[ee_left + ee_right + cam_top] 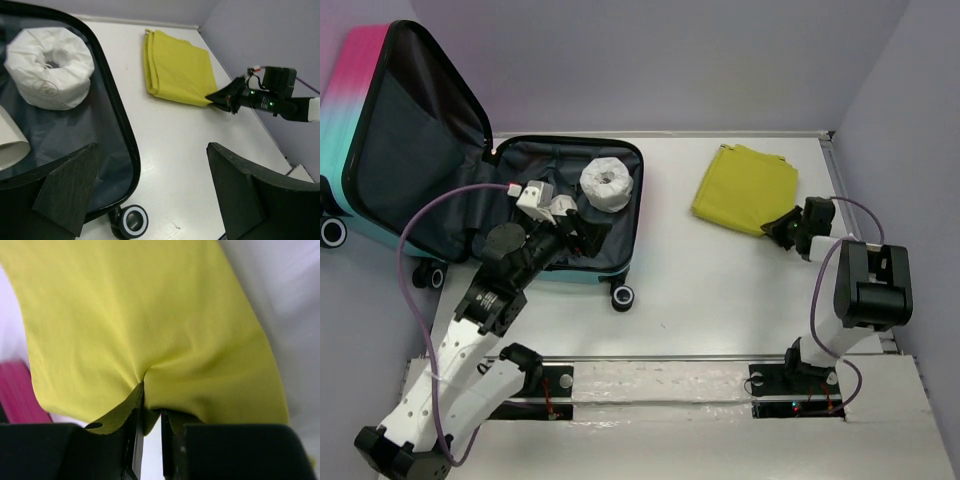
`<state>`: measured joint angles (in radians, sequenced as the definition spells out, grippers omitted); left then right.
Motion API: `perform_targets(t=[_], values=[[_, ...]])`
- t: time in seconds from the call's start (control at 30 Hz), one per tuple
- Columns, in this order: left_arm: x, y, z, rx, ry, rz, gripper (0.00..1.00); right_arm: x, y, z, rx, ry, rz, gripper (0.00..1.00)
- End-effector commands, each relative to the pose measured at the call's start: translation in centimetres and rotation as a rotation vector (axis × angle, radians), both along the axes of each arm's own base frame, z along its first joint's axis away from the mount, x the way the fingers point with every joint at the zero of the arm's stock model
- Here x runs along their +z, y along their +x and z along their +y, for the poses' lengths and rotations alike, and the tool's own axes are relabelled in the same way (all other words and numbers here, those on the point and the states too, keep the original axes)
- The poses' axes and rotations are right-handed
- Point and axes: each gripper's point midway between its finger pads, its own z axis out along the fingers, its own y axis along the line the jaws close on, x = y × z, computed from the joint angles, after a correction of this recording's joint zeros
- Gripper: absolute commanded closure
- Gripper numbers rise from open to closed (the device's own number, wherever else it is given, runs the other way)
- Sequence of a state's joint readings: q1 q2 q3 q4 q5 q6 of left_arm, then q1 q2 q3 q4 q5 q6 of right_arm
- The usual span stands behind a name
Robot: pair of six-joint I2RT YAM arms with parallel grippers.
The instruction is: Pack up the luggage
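Note:
The luggage (638, 205) lies open at the left of the table, its pink-to-teal lid (355, 90) propped up and the dark grey lining showing. A white paper roll (607, 185) lies inside; it also shows in the left wrist view (47, 60). My left gripper (582, 232) hovers open and empty over the luggage's near right corner (160, 195). My right gripper (778, 228) is shut on the near edge of a folded yellow cloth (745, 187), which bunches at the fingers (151, 425). The cloth (175, 67) rests on the table right of the luggage.
A black luggage wheel (622, 296) sticks out at the case's near right corner (131, 220). A white rounded object (10, 142) lies in the case beside the roll. Pale purple walls close in the table at the back and right.

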<state>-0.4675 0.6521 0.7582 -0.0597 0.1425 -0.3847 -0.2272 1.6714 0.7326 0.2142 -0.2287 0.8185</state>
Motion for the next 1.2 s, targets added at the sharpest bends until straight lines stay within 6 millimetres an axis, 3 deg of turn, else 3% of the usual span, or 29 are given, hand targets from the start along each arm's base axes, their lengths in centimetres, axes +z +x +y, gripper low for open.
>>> perform_targets(t=[0.0,0.13,0.23,0.27,0.3,0.33,0.37,0.4,0.43,0.47,0.53,0.6,0.67,0.77,0.83,0.9,0.93,1.0,1.13,1.17], values=[[0.8,-0.5,-3.4,-0.186,-0.047,0.006,0.01,0.9,-3.9,6.1,0.269,-0.009,-0.015,0.93],[0.2,-0.1,-5.5,-0.255,-0.055,0.064,0.02,-1.1,-9.1,6.3,0.307,-0.053,0.052,0.93],[1.1,-0.5,-7.4,-0.277,-0.065,0.072,0.05,-1.8,-11.0,4.9,0.236,-0.110,0.099,0.93],[0.7,-1.3,-9.3,-0.322,-0.056,0.094,0.05,-0.8,-11.2,4.1,0.180,-0.105,0.062,0.93],[1.3,-0.9,-9.7,-0.282,-0.052,0.088,0.06,-0.3,-11.0,3.2,0.110,-0.109,0.055,0.84],[0.4,-1.1,-11.3,-0.278,-0.027,0.117,0.05,0.8,-10.7,2.3,0.064,-0.127,0.018,0.71],[0.2,-1.2,-12.2,-0.276,-0.017,0.127,0.05,1.2,-10.5,1.5,0.026,-0.139,0.008,0.52],[0.5,-1.1,-13.0,-0.270,-0.010,0.133,0.06,1.6,-10.1,1.1,0.006,-0.152,0.002,0.24],[0.3,-0.9,-13.7,-0.262,-0.002,0.143,0.05,1.8,-9.8,1.2,0.010,-0.148,-0.003,0.18],[-1.3,0.1,-14.5,-0.219,0.029,0.178,0.06,1.9,-9.3,1.2,0.023,-0.145,0.003,0.12],[-2.7,0.8,-16.5,-0.208,0.064,0.215,0.07,1.4,-9.2,2.0,0.054,-0.110,0.019,0.12],[-2.5,2.2,-17.4,-0.153,0.077,0.208,0.07,1.2,-9.4,2.2,0.061,-0.098,0.011,0.11],[-5.4,3.3,-18.4,-0.115,0.157,0.254,0.08,0.6,-9.9,2.6,0.070,-0.087,0.007,0.11],[-7.7,5.0,-19.1,-0.052,0.222,0.282,0.12,-0.3,-10.6,3.0,0.086,-0.070,0.025,0.17],[-9.1,5.8,-19.6,-0.009,0.269,0.293,0.13,-0.9,-10.6,2.8,0.073,-0.062,0.049,0.27],[-9.0,6.1,-20.1,0.014,0.288,0.283,0.13,-0.8,-9.8,2.5,0.054,-0.056,0.046,0.49],[-10.0,6.2,-20.6,0.014,0.306,0.297,0.13,-1.3,-9.6,2.5,0.033,-0.035,0.064,0.58],[-10.6,6.4,-21.2,0.017,0.317,0.304,0.12,-0.9,-8.5,0.7,-0.051,-0.023,0.046,0.79],[-11.9,6.6,-21.7,0.026,0.329,0.330,0.09,0.4,-7.9,-3.9,-0.223,-0.053,0.004,0.89],[-12.1,6.7,-22.0,0.024,0.329,0.336,0.09,0.4,-7.9,-4.0,-0.228,-0.055,0.003,0.89]])
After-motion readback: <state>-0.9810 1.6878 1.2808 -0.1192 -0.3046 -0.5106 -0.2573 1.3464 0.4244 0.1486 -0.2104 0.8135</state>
